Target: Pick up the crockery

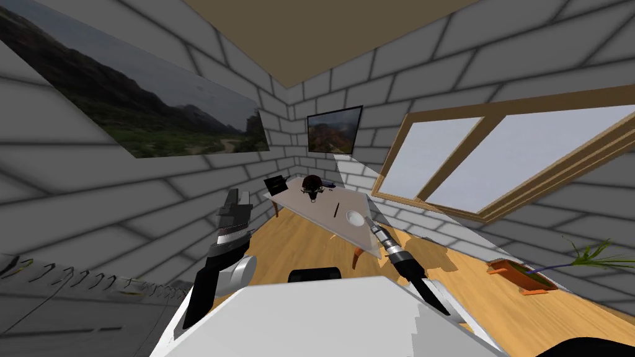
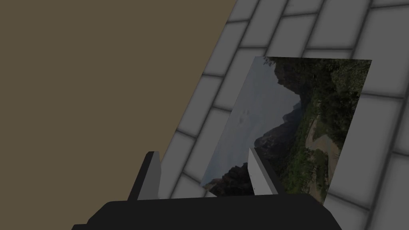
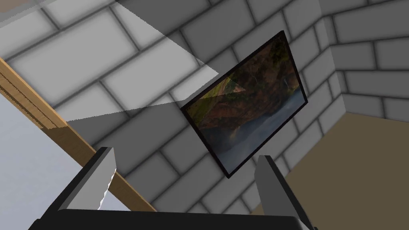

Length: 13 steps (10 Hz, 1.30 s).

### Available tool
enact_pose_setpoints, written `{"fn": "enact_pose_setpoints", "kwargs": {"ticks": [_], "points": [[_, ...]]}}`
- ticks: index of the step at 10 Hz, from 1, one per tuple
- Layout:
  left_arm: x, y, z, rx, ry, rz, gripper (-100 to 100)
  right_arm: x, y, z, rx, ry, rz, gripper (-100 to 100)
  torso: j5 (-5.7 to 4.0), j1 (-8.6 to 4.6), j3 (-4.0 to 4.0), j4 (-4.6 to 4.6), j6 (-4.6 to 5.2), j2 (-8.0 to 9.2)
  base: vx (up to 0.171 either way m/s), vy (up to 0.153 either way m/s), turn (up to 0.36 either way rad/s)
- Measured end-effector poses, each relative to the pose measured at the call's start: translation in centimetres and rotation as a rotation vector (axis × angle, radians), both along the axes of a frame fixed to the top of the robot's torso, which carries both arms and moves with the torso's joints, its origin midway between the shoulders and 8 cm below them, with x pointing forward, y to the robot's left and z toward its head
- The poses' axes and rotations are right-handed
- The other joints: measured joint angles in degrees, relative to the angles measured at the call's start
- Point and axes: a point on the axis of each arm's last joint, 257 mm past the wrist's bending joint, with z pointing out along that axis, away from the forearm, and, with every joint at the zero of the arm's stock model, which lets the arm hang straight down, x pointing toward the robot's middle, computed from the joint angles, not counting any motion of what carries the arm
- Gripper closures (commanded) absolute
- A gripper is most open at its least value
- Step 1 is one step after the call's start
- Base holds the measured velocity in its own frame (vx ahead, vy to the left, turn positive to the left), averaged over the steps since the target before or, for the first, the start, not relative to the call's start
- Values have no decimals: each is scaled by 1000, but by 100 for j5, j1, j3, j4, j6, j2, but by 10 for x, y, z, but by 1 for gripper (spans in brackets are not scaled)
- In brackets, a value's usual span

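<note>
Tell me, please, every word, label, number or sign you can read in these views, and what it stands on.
None can be read. The wide landscape picture, the small dark-framed picture, the pale table and the white round dish on it show no lettering.

A pale worktop (image 1: pixel 313 207) stands on brown legs (image 1: pixel 358 255) on the wooden floor (image 1: pixel 297 245), in the corner of the room. Near its close edge lies a round white dish (image 1: pixel 355 217), with a thin dark stick (image 1: pixel 337 209) just beside it. Farther back sit a dark reddish-brown lump (image 1: pixel 312 185) and a black box-like thing (image 1: pixel 276 185) at the far corner.
</note>
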Motion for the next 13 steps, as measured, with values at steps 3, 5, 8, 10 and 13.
{"fn": "enact_pose_setpoints", "kwargs": {"ticks": [3,5,8,10,13], "points": [[0,0,0,0,0,0,0,-16,-22,-36,-110,95,-25,-100,-3,-17,2,1,6,4,28,65,219],[0,0,0,0,0,0,0,-37,-51,-65,-214,186,-46,-100,-1,-8,-1,0,3,-1,46,75,268],[0,0,0,0,0,0,0,-55,-81,-97,-321,286,-68,-100,-3,-18,-1,0,9,0,46,56,223],[0,0,0,0,0,0,0,-74,-111,-122,-416,374,-84,-100,-4,-22,-4,-1,3,-8,63,38,254],[0,0,0,0,0,0,0,-116,-149,-160,-531,518,-106,-100,-4,-24,-7,-2,3,-12,69,27,264]]}}
